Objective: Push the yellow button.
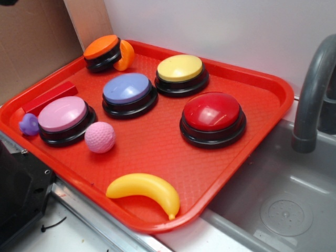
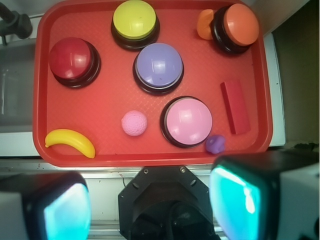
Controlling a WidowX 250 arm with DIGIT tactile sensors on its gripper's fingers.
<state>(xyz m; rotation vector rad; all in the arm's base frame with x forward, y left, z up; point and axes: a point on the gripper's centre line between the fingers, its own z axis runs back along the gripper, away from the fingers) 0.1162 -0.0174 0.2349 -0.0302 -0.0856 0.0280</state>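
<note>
Up above the tray's near edge, the gripper hangs with its fingers spread wide and empty, probably just scouting; the yellow button sits at the far side of the red tray, behind the blue button

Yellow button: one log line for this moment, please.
target: yellow button unpressed, rear of red tray | gripper: open, off tray, no contact | neighbour: blue button

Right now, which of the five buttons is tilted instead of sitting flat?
The orange button in the tray's corner; it leans against a small orange piece.
</note>
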